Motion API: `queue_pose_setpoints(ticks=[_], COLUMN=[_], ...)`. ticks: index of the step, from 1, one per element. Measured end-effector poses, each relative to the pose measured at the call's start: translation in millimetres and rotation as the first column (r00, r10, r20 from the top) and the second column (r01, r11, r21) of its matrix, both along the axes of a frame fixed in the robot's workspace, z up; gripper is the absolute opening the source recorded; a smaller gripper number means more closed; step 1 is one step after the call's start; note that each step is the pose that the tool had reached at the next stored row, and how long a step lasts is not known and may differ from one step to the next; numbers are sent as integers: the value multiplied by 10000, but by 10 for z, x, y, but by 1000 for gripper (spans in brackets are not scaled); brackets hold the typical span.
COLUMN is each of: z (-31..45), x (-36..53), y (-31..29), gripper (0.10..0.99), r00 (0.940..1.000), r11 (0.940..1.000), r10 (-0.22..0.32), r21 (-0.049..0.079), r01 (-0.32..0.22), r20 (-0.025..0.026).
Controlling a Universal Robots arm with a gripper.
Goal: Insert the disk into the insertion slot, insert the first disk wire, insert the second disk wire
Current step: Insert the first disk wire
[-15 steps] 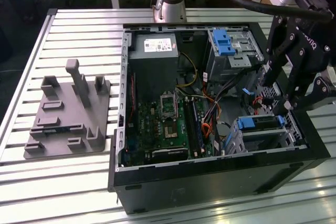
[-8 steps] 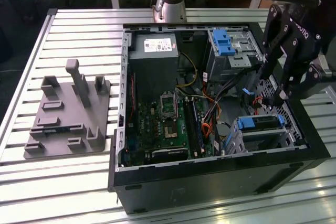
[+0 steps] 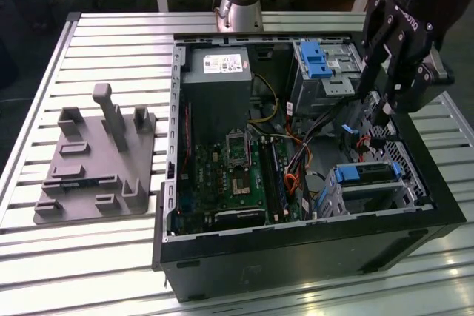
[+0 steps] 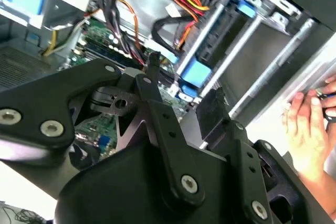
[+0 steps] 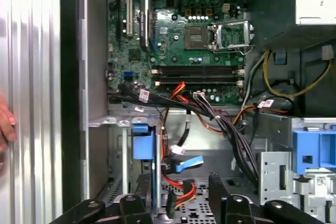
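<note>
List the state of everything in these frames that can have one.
Computer case, side panel off, lying on the slatted table.
Disk, seated in the insertion slot.
End effector, open, holding nothing, hovering over the cables inside the case.
CPU socket, uncovered, no cooler fitted.
</note>
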State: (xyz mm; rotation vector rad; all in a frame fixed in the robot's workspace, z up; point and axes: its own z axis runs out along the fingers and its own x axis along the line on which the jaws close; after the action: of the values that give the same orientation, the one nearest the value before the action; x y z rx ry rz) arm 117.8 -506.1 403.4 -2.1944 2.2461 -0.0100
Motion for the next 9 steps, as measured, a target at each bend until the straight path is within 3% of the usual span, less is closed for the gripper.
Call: queue_pose_setpoints(ticks=[3,9], z=[-5,-4], x=[60,112], y=[12,11], gripper=[557,557], r00=[10000,9997], r11=[10000,9977], r10=[-52,-260], r21=[-71,-630], r01=[52,260], r20=[-3,-1])
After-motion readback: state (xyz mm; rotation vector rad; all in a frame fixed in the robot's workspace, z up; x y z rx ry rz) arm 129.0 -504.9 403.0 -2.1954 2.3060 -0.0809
